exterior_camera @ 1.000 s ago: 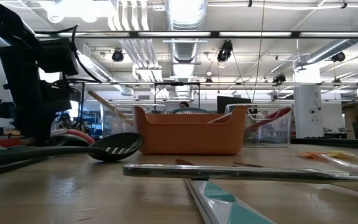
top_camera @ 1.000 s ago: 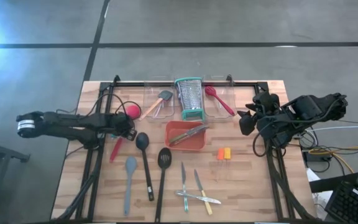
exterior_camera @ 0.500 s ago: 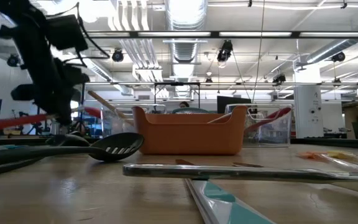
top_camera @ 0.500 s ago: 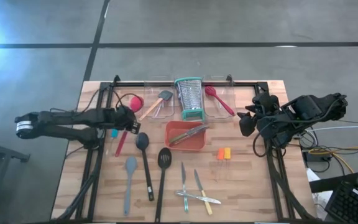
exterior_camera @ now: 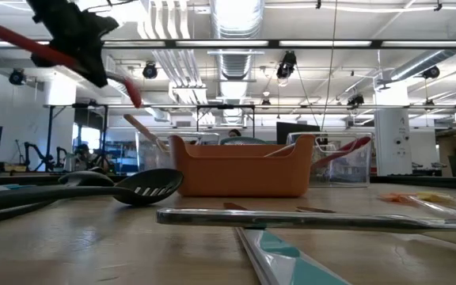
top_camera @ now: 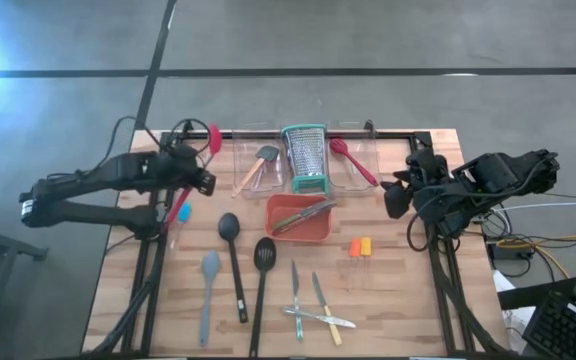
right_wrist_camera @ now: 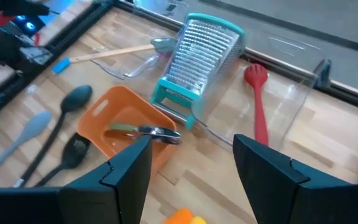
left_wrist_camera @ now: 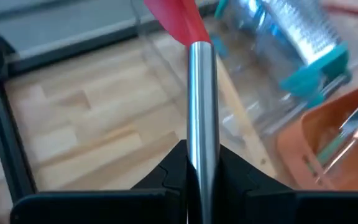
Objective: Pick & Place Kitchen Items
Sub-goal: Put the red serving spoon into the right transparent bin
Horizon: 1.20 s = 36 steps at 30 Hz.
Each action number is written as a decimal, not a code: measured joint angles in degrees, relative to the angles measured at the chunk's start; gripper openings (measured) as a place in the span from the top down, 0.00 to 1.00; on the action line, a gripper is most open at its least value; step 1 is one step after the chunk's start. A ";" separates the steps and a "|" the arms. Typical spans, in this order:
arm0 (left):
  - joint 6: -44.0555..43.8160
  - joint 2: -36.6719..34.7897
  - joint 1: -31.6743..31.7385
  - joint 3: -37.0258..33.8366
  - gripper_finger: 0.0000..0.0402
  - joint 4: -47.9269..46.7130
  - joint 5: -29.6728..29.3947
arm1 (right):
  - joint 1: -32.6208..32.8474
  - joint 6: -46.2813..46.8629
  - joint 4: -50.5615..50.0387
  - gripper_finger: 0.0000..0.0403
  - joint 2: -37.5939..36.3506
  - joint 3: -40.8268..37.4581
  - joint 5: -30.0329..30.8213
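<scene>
Holding: left gripper (top_camera: 190, 172) clenched on red spoon (top_camera: 211, 137), lifted off table (top_camera: 388, 290), left of grater (top_camera: 305, 158)
Spoon head: near clear bin (top_camera: 253, 165), left of grater
Right gripper (top_camera: 396, 196): released, idle, right of grater

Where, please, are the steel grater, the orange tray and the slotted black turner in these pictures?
steel grater (top_camera: 304, 153): high view, on its perforated steel face.
orange tray (top_camera: 320, 234): high view, on its near rim.
slotted black turner (top_camera: 265, 252): high view, on its slotted head.
</scene>
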 joint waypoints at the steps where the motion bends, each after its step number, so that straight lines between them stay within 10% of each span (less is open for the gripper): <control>1: 1.29 -0.27 0.05 0.69 0.88 1.17 -0.24 | -0.02 -0.24 1.15 0.46 0.00 -0.02 0.32; 20: 11.15 11.19 0.00 -3.79 0.88 90.55 29.81 | 0.09 -47.16 61.42 0.46 12.35 -0.24 4.85; 36: 13.38 29.25 -1.86 11.02 0.88 106.40 46.54 | -3.57 -49.78 78.05 0.46 19.50 -0.24 2.14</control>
